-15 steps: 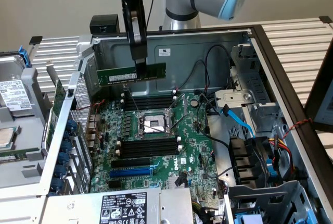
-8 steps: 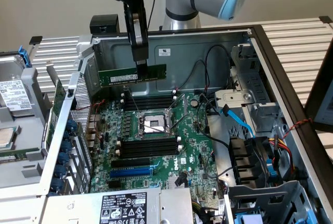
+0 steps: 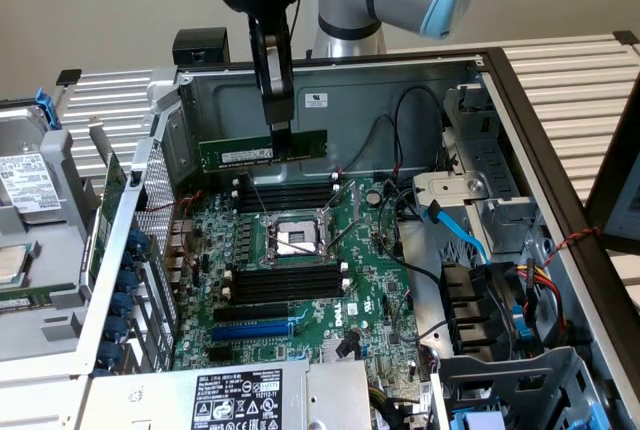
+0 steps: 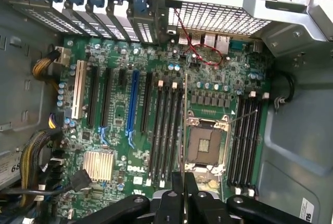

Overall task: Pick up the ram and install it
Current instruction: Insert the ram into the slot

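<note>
The ram [image 3: 262, 150], a long thin green stick with a white label, hangs level in the air above the motherboard [image 3: 370, 280], held by its top edge. My gripper [image 3: 281, 135] is shut on it near its right half, with black fingers [image 3: 283, 100] pointing down. It hovers over the far bank of black memory slots [image 3: 290, 193], apart from them. In the wrist view the ram [image 4: 184, 125] appears edge-on as a thin line running out from my gripper [image 4: 183, 193], between a bank of memory slots [image 4: 166, 130] and the CPU socket [image 4: 205, 143].
The open CPU socket [image 3: 290, 240] lies between two slot banks, the nearer one [image 3: 285, 283] beside a blue expansion slot [image 3: 255, 330]. The case's back wall [image 3: 380, 100] stands just behind the ram. Black cables [image 3: 400, 130], blue cables [image 3: 460, 230] and drive cages [image 3: 500, 200] crowd the exterior view's right.
</note>
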Robot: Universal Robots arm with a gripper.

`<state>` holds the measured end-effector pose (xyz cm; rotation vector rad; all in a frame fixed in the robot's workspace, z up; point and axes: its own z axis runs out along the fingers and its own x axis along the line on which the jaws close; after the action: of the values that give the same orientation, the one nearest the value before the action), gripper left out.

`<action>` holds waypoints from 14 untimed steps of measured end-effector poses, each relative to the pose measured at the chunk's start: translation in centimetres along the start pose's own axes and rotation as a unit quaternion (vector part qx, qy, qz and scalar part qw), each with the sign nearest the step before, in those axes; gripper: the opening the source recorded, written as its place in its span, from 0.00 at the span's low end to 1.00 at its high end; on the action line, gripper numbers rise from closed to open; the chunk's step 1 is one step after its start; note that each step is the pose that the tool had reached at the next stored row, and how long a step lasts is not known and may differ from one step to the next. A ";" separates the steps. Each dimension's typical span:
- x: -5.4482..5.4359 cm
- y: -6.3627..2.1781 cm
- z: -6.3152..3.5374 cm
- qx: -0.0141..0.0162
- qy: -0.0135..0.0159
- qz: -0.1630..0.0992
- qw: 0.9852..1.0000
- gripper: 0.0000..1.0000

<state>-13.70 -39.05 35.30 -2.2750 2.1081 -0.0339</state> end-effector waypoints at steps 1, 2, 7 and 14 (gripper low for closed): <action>0.0 -0.16 0.08 0.000 0.001 0.001 1.000 0.13; 0.0 -0.35 0.14 0.000 0.002 0.001 1.000 0.13; 0.0 -0.62 0.31 -0.001 0.017 0.006 1.000 0.13; 0.1 -0.80 0.65 0.003 0.018 0.007 1.000 0.13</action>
<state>-12.87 -39.11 34.68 -2.2733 2.1376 -0.0813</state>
